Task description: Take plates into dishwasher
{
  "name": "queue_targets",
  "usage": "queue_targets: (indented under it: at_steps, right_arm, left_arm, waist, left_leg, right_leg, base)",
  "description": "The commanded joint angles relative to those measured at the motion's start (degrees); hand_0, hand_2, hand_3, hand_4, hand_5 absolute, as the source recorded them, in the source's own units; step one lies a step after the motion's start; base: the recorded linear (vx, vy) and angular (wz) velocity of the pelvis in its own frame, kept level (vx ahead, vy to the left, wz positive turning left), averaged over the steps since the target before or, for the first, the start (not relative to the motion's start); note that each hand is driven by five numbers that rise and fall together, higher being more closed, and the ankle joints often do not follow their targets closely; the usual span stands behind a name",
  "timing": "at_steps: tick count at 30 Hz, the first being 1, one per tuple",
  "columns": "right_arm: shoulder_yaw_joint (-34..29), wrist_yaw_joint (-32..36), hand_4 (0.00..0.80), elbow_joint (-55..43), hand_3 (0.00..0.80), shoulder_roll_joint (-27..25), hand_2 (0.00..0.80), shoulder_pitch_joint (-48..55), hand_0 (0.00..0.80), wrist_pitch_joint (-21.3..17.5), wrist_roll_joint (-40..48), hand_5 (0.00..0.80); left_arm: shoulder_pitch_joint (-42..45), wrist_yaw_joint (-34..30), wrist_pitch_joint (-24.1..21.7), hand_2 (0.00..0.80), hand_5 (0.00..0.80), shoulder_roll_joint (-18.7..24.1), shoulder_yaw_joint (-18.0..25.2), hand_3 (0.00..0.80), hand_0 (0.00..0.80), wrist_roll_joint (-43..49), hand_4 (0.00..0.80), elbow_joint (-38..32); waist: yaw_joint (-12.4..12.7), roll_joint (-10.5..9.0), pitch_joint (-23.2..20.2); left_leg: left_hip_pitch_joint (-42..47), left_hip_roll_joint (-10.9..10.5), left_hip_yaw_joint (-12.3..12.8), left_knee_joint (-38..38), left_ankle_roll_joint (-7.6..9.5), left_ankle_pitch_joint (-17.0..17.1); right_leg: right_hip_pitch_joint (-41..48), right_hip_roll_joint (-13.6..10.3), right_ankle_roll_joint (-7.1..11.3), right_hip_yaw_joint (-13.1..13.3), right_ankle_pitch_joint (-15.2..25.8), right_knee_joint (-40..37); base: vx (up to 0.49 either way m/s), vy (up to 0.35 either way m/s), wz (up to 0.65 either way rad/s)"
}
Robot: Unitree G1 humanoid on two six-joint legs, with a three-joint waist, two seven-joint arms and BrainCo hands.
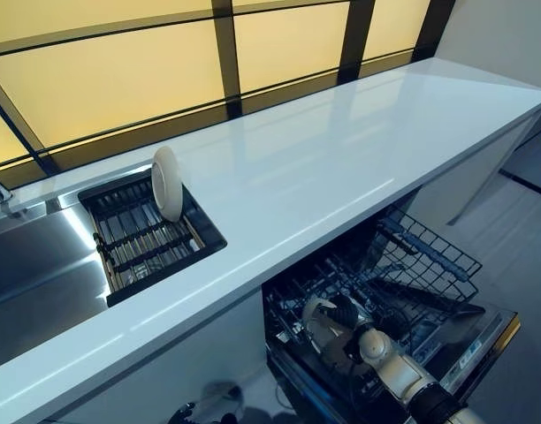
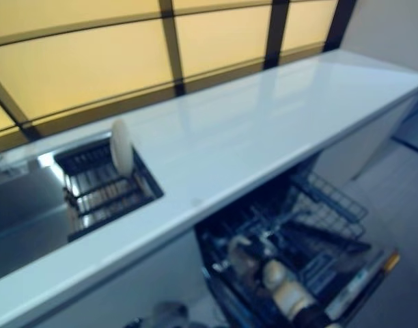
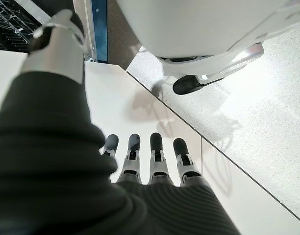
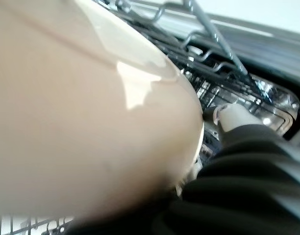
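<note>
Right hand [image 1: 334, 320]: reaching down into the dishwasher rack [image 1: 430, 265] at about 5 o'clock in the head views, carrying a plate [image 4: 81, 112]; fingers mostly hidden behind it, though apparently curling round its edge, thumb showing past the rim in the wrist view.
Held plate: cream, glossy, filling most of the right wrist view; standing roughly on edge among the rack's wires, face seemingly turning toward the counter, though the exact tilt is hard to tell.
Second plate [image 1: 167, 183]: standing upright on its rim in the drying rack [image 1: 142, 238] at about 9 o'clock, leaning slightly, faces looking left and right along the counter.
Drying rack: sitting in the sink [image 1: 32, 274], just beside the white counter [image 1: 341, 150].
Left hand [image 3: 150, 161]: hanging low over the floor [image 3: 267, 98], fingers lying straight and side by side, gripping nothing.
</note>
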Motion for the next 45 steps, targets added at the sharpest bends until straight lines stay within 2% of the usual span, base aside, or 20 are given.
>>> queue_targets:
  at_steps: [1,19,30,39,45]
  right_arm:
    - [2.9,0.9,0.8,-0.3,0.8,1.3,0.8,-2.2,0.8,-0.5,0.6,0.8]
    - [6.9,7.3,0.8,-4.2,0.8,3.9,0.8,-0.3,0.8,0.3,5.9,0.8]
    - [8.5,8.5,0.8,-7.0,0.8,5.0,0.8,0.7,0.8,3.1,12.0,0.8]
    - [9.3,11.2,0.8,-9.8,0.8,4.4,0.8,1.3,0.8,4.4,13.0,0.8]
    - [9.7,15.3,0.8,-11.2,0.8,3.9,0.8,1.9,0.8,5.2,12.3,0.8]
  left_arm:
    - [-2.4,-0.1,-0.3,0.0,0.0,0.3,-2.8,0.0,0.0,2.7,0.0,-0.7]
    - [-3.7,0.7,1.0,0.0,0.0,-0.1,-3.4,0.0,0.0,1.5,0.0,-2.2]
    - [-4.3,1.7,1.3,0.0,0.0,-0.6,-4.0,0.0,0.0,0.4,0.0,-2.6]
    - [-4.6,1.9,2.0,0.0,0.0,-0.2,-4.1,0.0,0.0,-0.4,0.0,-2.8]
    - [-4.2,1.9,2.0,0.0,0.0,-0.2,-3.8,0.0,0.0,-0.4,0.0,-2.4]
  waist:
    - [0.2,-1.61,0.3]
    - [-0.2,-1.5,1.0]
    - [-0.6,-1.49,1.5]
    - [-0.9,-1.62,1.3]
    - [-0.8,-1.96,0.7]
  left_leg:
    - [-4.4,-1.7,-1.2,1.3,0.07,2.1]
    - [-3.7,-1.8,-0.8,-1.0,0.1,2.9]
    - [-4.0,-1.8,-0.5,-0.9,0.03,2.7]
    - [-3.7,-1.5,-0.3,-0.8,-0.18,2.8]
    - [-3.2,-1.4,-0.2,-1.0,-0.24,3.0]
  right_leg:
    - [-6.1,-3.1,0.1,2.3,2.3,5.8]
    - [-7.1,-2.9,0.07,2.2,2.2,6.2]
    - [-7.7,-3.0,-0.11,2.2,2.0,6.4]
    - [-7.5,-2.9,-0.27,2.1,1.9,6.4]
    - [-6.6,-2.7,-0.32,2.0,1.9,5.9]
  base:
    - [-0.011,0.017,0.07]
    - [-0.003,0.003,0.01]
    - [-0.003,0.0,0.0]
    - [0.0,0.0,0.0]
    - [0.0,0.0,0.0]
